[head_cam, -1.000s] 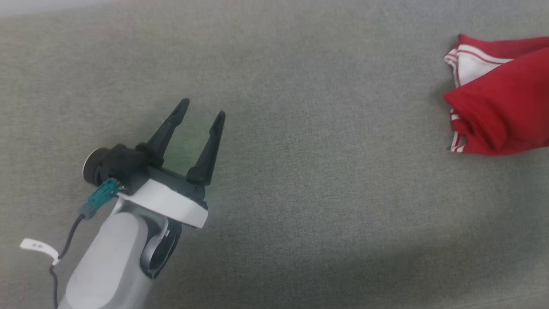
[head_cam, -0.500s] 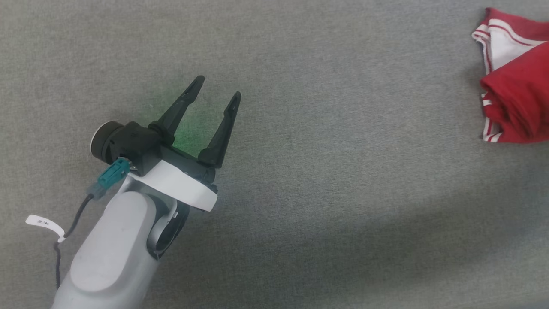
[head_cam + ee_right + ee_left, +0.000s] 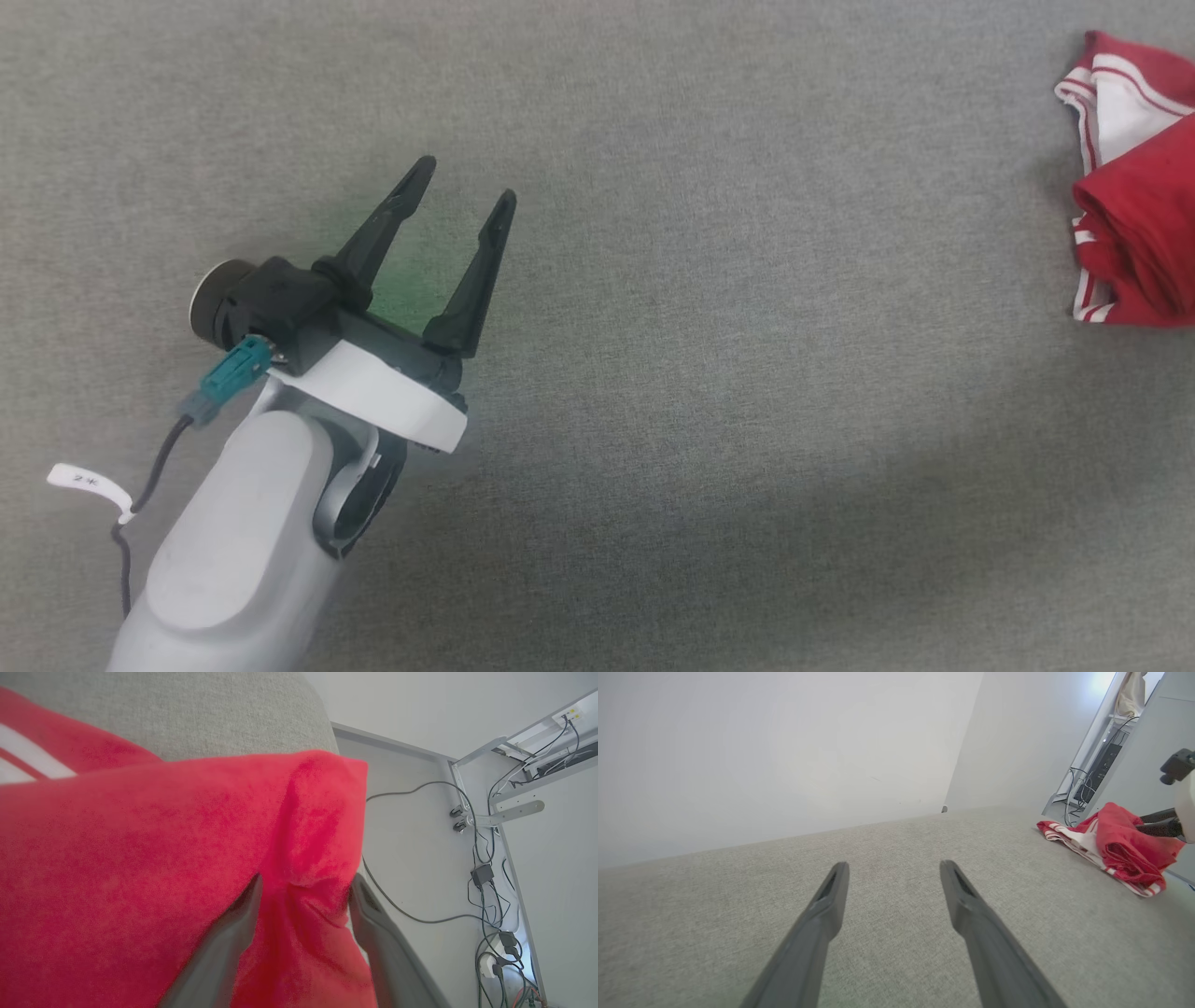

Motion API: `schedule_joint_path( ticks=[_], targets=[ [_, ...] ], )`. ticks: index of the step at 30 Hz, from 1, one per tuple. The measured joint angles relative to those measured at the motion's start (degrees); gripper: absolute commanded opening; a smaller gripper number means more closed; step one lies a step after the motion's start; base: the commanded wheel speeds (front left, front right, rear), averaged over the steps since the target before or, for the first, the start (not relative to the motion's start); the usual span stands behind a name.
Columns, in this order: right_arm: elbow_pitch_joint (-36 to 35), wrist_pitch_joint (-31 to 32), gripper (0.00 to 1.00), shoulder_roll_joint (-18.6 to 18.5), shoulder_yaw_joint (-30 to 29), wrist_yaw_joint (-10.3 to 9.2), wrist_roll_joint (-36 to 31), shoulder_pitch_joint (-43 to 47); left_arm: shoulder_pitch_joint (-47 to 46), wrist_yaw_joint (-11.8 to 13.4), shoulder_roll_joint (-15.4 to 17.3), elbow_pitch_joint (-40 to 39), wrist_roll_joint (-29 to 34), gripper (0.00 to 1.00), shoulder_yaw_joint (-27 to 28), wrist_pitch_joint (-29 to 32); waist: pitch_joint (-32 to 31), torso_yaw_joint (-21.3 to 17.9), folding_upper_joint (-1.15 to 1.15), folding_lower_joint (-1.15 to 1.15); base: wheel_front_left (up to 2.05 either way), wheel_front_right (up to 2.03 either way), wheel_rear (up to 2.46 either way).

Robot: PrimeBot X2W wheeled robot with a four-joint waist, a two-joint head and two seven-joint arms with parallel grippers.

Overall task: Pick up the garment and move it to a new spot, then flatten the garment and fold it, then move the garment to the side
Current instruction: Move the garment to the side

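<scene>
1. The left gripper point(image 3: 466, 179) is hanging open and empty over the grey surface point(image 3: 747, 373), well apart from the shirt point(image 3: 1134, 243).
2. The right gripper point(image 3: 306, 882) is opening around a pucker of red cloth between its fingers. The shirt is lying crumpled at the far right of the surface, close to its edge, and is peaking up toward that gripper.
3. The hold is loosening, with only a small bunch of cloth between the fingers. If the arm is pulling quickly or lifting the whole weight, the cloth could be sliding out and the shirt dropping back in a heap.
4. The surface is ending just beyond the shirt, with floor and cables point(image 3: 486, 877) below. A pull toward that side could be sending the shirt over the edge, where a trailing part might be snagging.
5. The shirt is lying crumpled with a white sleeve tucked under the red body. Moving it like this is likely keeping it bunched, making flattening harder, and the left gripper is standing too far off to help.
6. Compared with a second ago, the shirt is showing nearer the head view's right border, with less of it in frame. A pale strip at the top left is gone, so the camera is probably turning. Whether the shirt itself is being dragged, I cannot tell. The left gripper is showing slightly higher, its spread unchanged.
</scene>
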Motion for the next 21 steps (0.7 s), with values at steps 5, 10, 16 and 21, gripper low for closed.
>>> schedule_joint_path(
  ticks=[5, 10, 16, 21],
  targets=[
    [1.6, -1.6, 1.0, 1.0, 0.3, 0.0, -0.1, -0.6, 1.6, 0.0, 0.1, 0.4, -0.7, 1.0, 1.1, 0.0, -2.2, 0.4, 0.0, 0.0, 0.0, 0.0, 0.0],
    [1.6, -4.2, 1.0, 2.4, 1.3, 0.0, 1.5, -0.6, 4.1, 0.0, 0.3, 1.2, -2.0, 1.0, 2.4, 0.0, -5.3, 0.9, 0.0, 0.0, 0.0, 0.0, 0.0],
    [1.0, -9.2, 1.0, 4.3, 1.9, 0.01, 4.7, 1.9, 7.6, 0.0, 0.4, 1.9, -2.3, 1.0, 4.4, 0.0, -9.8, 2.0, 0.0, 0.0, 0.0, 0.0, 0.0],
    [0.0, -13.7, 1.0, 6.5, 3.9, 0.01, 6.5, 6.3, 11.7, 0.0, 0.6, 2.2, -2.3, 1.0, 6.8, 0.0, -14.1, 3.2, 0.0, 0.0, 0.0, 0.0, 0.0]
  ],
)
